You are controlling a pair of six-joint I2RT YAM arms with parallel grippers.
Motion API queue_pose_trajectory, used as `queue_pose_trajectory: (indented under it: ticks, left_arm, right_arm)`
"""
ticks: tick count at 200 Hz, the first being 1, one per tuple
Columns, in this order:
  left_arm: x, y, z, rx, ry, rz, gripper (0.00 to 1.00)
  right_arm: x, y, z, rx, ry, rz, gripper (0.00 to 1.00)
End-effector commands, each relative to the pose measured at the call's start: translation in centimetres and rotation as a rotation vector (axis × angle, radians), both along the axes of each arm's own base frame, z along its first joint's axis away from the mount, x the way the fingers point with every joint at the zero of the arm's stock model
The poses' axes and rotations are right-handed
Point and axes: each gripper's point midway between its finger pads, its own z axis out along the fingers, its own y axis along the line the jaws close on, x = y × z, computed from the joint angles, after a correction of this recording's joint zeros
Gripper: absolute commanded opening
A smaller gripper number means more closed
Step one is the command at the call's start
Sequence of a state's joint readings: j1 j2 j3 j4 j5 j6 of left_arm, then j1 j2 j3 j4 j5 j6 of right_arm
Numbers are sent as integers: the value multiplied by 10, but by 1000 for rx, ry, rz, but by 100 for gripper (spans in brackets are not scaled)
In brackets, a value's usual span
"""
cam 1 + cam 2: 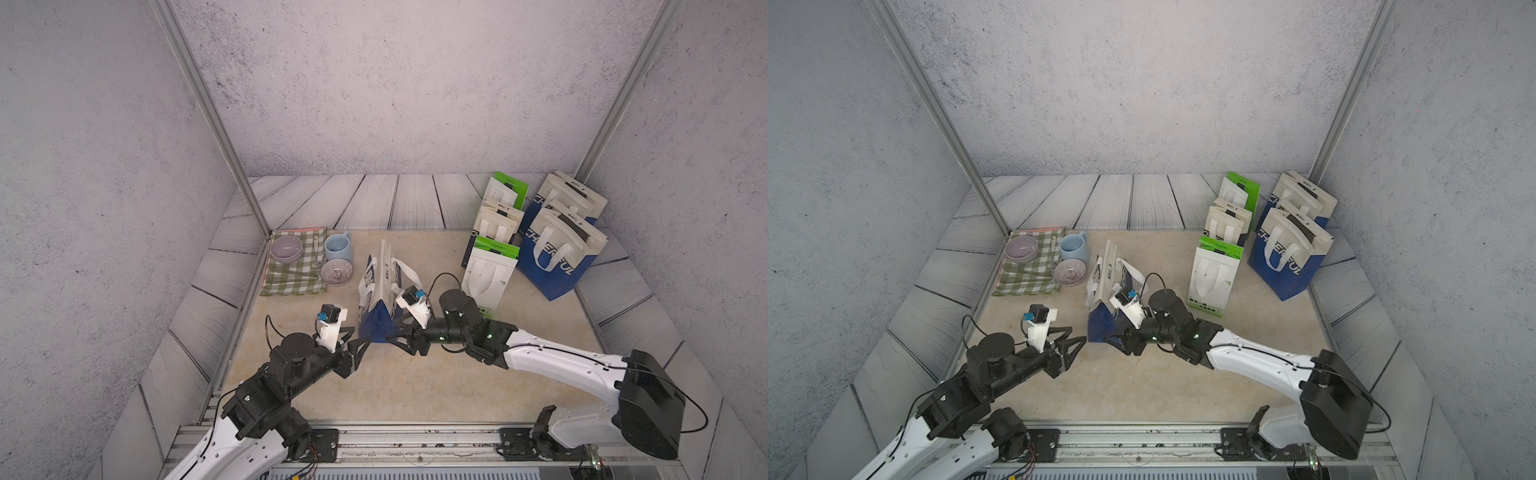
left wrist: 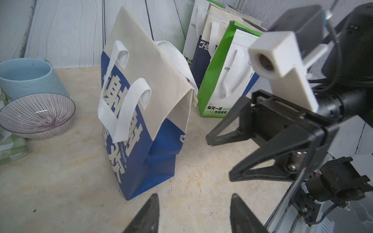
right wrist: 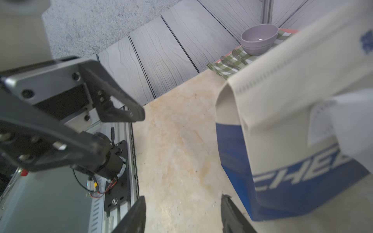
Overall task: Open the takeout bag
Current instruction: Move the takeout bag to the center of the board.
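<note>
Grey textured walls (image 1: 374, 83); plank border (image 1: 374, 199); beige tabletop (image 1: 415, 374); takeout bag (image 1: 376, 291) upright.

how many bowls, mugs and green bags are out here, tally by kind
bowls: 2 (plain lilac ceramic bowl, striped white ceramic bowl)
mugs: 1 (pale blue ceramic mug)
green bags: 2 (front green and white tote bag, rear green and white tote bag)
total: 5
</note>
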State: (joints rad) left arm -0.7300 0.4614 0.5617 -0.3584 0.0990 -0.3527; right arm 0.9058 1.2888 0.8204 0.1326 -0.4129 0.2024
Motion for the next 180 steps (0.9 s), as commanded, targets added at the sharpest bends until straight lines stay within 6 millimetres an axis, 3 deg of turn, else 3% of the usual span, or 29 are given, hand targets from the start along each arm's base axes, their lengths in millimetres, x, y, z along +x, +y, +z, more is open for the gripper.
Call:
queue_pose_trajectory:
  ticks: [1,31,70,137,180]
  left_arm:
    - [10,-12,-1,-57,-17,0,57]
    - [24,-24,-6,-70,-40,17,57]
    - [38,-45,-17,-16,-67,33,57]
    - [74,-62,-30,32,-85,120,57]
    - [94,-62,-39,52,-104,210,54]
  right_arm:
    - [15,-34,-2,-54,-81,-114,60]
    - [42,-80,-6,-57,-39,-337,60]
    - [50,-109,-7,-19,-18,-436,60]
    - [53,-115,-9,-21,-9,-452,60]
    - [52,-115,-9,-20,-4,-452,60]
